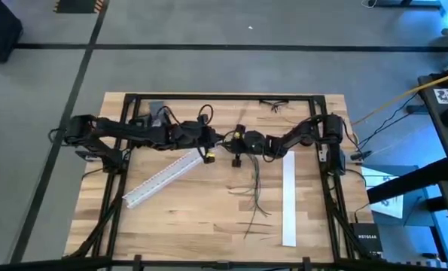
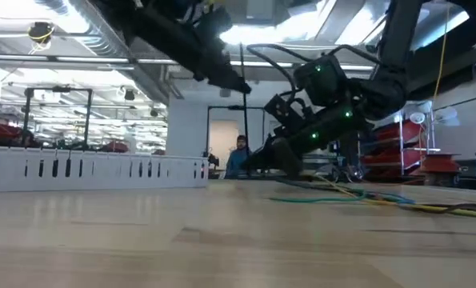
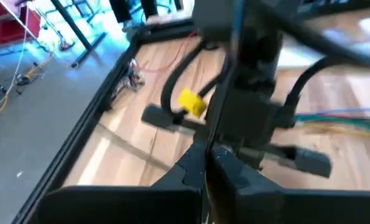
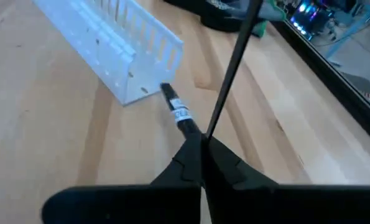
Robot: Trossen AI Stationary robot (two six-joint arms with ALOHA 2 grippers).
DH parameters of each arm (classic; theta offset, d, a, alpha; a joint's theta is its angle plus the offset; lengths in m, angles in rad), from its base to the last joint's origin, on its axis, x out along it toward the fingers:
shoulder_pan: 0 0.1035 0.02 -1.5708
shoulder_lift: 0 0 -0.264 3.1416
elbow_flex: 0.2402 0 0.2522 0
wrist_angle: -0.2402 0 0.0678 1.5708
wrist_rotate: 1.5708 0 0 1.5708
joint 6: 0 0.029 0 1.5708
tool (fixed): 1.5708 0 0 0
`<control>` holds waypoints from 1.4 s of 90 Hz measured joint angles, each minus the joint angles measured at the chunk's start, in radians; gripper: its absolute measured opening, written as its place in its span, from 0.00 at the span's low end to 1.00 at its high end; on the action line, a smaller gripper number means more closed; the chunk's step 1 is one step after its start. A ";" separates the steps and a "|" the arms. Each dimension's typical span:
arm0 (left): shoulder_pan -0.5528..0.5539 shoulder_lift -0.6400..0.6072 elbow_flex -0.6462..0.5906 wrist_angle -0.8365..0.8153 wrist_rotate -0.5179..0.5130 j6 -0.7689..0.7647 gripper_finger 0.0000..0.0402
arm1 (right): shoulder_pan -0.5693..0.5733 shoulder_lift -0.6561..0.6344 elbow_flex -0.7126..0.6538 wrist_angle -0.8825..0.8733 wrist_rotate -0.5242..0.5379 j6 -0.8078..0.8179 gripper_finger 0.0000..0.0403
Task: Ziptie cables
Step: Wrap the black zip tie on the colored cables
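Observation:
Several thin cables [image 1: 254,188] lie loosely bunched on the wooden table; in the low view they are coloured strands [image 2: 366,197]. My two grippers meet above the table's middle, just beyond the cables' far ends. My right gripper [image 4: 202,138] is shut on a thin black zip tie [image 4: 231,65]. My left gripper [image 3: 206,155] is shut and faces the right gripper [image 3: 234,134] at close range. In the low view the left gripper [image 2: 246,86] stands higher than the right gripper [image 2: 262,162]. My right gripper pinches the black zip tie near one end [image 4: 206,127] between its two fingers. The strap runs straight out beyond the fingertips, clear of the table. My left gripper: a thin dark line [image 3: 234,25] rises past its fingertips; I cannot tell whether it touches the zip tie.
A white slotted strip [image 1: 163,177] lies slantwise on the table's left half, its near end in the right wrist view [image 4: 132,93]. A second white strip [image 1: 288,197] lies right of the cables. A black stick with a white label [image 4: 178,115] lies beside the first strip.

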 joint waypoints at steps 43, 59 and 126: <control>-0.068 -0.019 0.095 -0.094 -0.012 0.039 0.00 | -0.013 0.031 0.000 -0.032 0.056 -0.007 0.00; -0.092 -0.029 0.149 -0.173 -0.070 0.052 0.00 | -0.012 0.033 0.001 -0.032 0.060 0.002 0.00; -0.072 -0.043 0.166 -0.500 -0.104 -0.198 0.20 | -0.014 -0.211 -0.009 -0.230 0.052 0.208 0.35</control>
